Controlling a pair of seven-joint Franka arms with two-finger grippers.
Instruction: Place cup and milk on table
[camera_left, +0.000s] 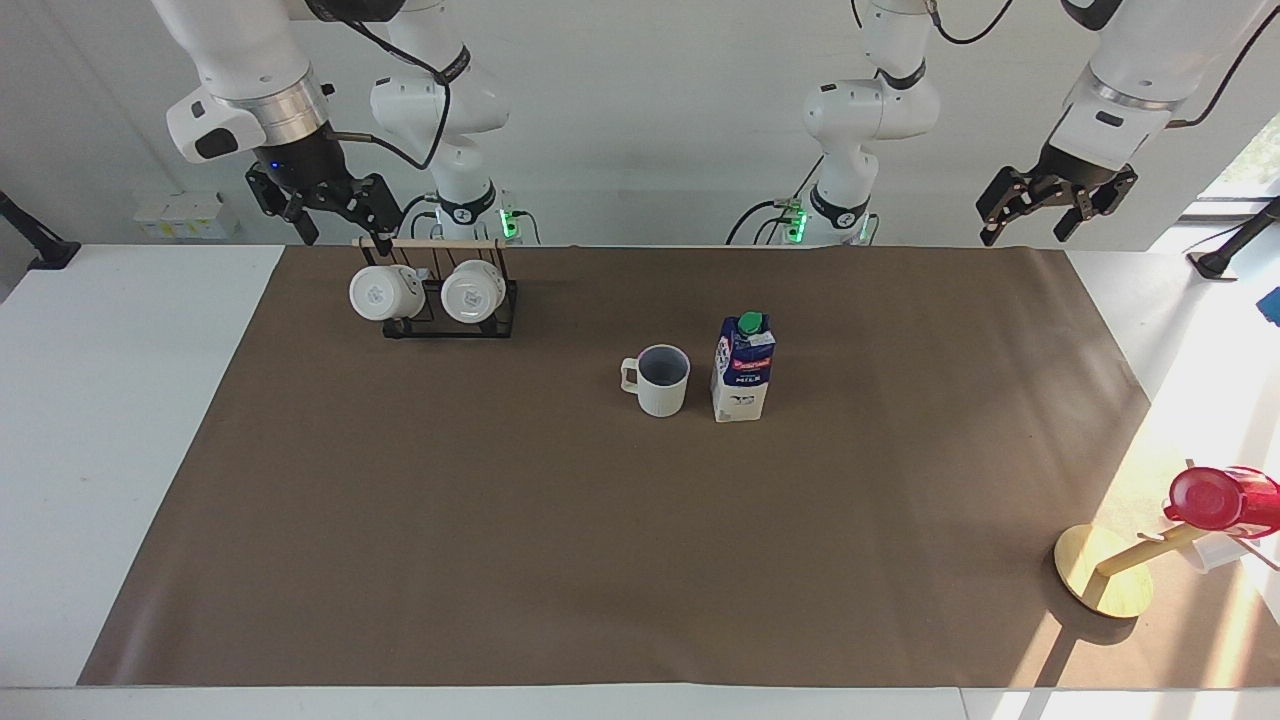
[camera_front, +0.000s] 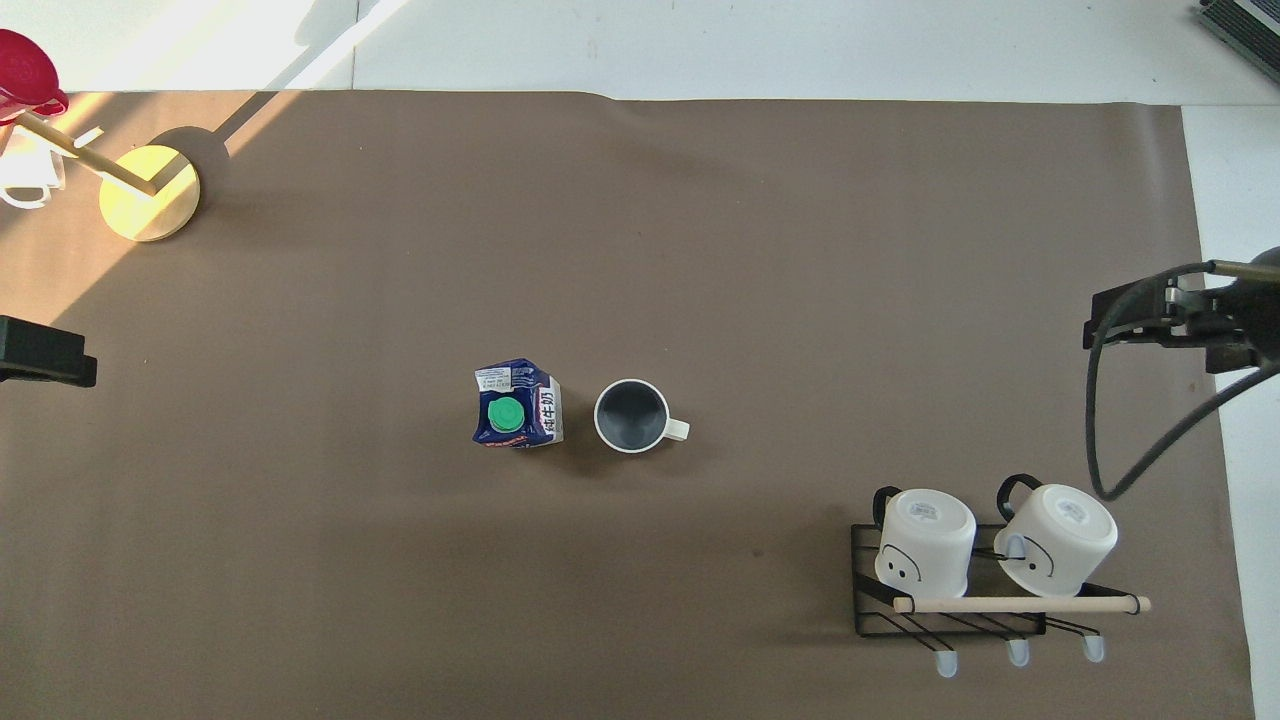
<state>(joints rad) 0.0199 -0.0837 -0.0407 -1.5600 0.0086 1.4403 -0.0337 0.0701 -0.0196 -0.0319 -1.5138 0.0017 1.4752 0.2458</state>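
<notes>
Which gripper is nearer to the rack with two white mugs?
Right. The right gripper hangs high up and to the side of the black wire rack with two white mugs; the left gripper is up at the left arm's end of the table.
</notes>
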